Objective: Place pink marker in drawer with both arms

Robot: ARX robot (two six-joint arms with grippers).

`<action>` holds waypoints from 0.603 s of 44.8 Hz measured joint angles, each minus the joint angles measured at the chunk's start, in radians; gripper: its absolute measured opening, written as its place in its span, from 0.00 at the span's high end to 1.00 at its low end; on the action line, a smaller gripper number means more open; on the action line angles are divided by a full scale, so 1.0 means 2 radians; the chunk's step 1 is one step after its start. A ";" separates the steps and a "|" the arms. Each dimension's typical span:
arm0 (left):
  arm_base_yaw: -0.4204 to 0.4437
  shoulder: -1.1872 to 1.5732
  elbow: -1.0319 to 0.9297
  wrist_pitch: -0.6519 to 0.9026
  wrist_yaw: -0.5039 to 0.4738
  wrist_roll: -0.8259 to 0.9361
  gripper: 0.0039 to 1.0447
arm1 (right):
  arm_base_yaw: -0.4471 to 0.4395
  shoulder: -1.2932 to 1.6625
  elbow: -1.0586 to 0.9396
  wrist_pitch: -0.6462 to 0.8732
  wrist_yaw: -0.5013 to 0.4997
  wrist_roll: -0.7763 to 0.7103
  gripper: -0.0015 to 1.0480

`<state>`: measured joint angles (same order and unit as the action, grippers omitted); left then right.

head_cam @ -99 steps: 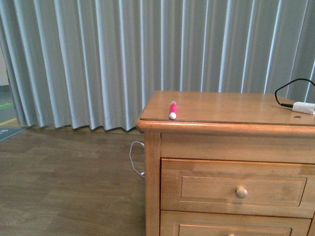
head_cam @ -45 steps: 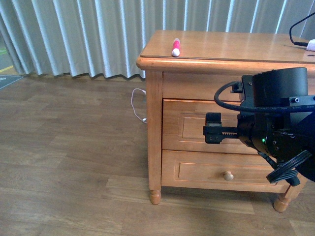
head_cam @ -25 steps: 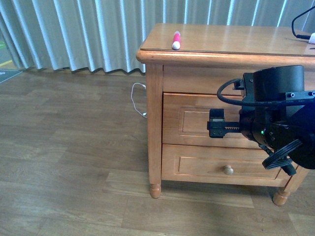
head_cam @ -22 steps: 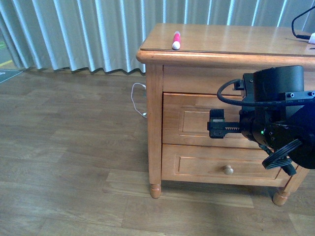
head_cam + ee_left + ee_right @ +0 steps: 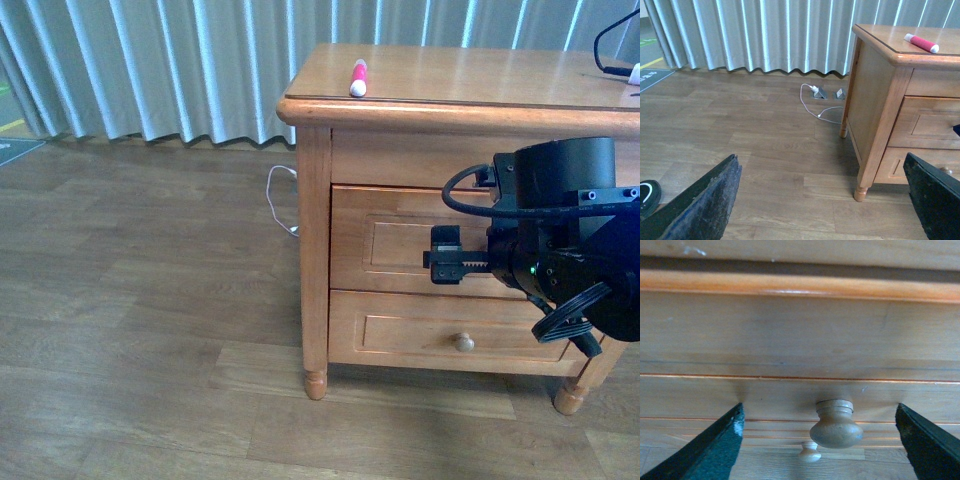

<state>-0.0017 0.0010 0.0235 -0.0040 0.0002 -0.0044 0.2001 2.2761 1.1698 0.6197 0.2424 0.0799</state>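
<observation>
While the pink marker (image 5: 356, 77) lies atop the cabinet (image 5: 480, 85), the right gripper (image 5: 819, 411), spread wide, faces the knob (image 5: 836, 426) of the shut drawer (image 5: 790, 340), presumably to pull.

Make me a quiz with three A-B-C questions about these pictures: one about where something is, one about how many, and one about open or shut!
1. Where is the short bright pink marker?
A. On the floor.
B. On top of the honey-coloured wooden cabinet.
C. In a drawer.

2. How many round pale wooden knobs show in the right wrist view?
A. One.
B. Two.
C. Four.

3. How is the right arm's black two-finger end effector?
A. Open.
B. Shut on a knob.
C. Shut on the marker.

Answers:
1 B, it lies near the left front edge of the cabinet's top.
2 B, there is a near knob and a farther lower knob.
3 A, its fingers stand wide apart on either side of the near knob, not touching it.
</observation>
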 joint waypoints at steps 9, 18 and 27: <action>0.000 0.000 0.000 0.000 0.000 0.000 0.06 | -0.001 0.002 0.000 0.000 0.001 -0.002 0.43; 0.000 0.000 0.000 0.000 0.000 0.000 0.06 | -0.003 0.002 0.000 -0.004 0.006 -0.003 0.76; 0.000 0.000 0.000 0.000 0.000 0.000 0.06 | -0.003 0.002 -0.002 -0.006 0.005 -0.001 0.77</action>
<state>-0.0017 0.0010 0.0235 -0.0040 0.0002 -0.0044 0.1940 2.2795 1.1664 0.6067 0.2527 0.0772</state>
